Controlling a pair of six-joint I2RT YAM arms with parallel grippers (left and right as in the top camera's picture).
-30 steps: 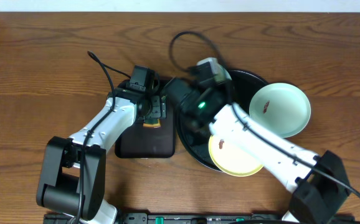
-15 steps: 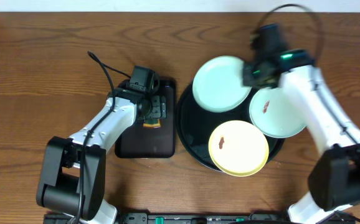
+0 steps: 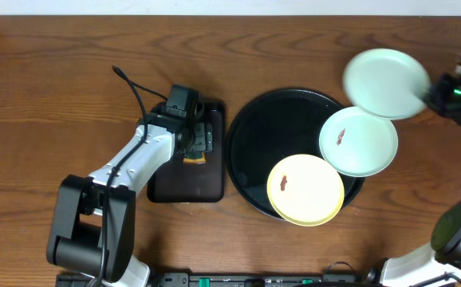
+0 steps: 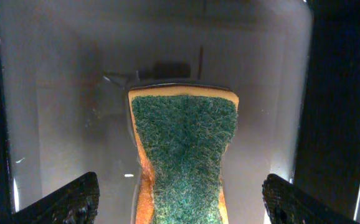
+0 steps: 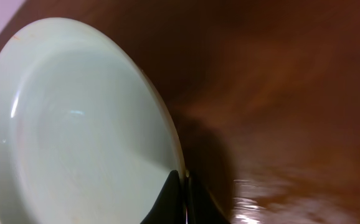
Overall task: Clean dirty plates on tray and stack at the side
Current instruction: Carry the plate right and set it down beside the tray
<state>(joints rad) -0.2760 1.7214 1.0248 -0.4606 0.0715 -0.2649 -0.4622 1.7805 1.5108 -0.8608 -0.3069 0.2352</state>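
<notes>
- Our right pincer [image 5: 183, 190] grasps one mint plate [image 3: 384, 82] by its rim, off the tray [image 3: 246, 151], near the far right corner of the tabletop [image 3: 55, 64].
- The other mint plate [image 3: 360, 143] and the yellow plate [image 3: 305, 190] sit on the tray.
- Our left pincer [image 4: 183, 202] gapes, released, over the sponge [image 4: 183, 137].

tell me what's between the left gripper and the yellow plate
Overhead view: the right edge of the sponge tray, then the bare left part of the round black tray, lie between the left gripper and the yellow plate.
</notes>
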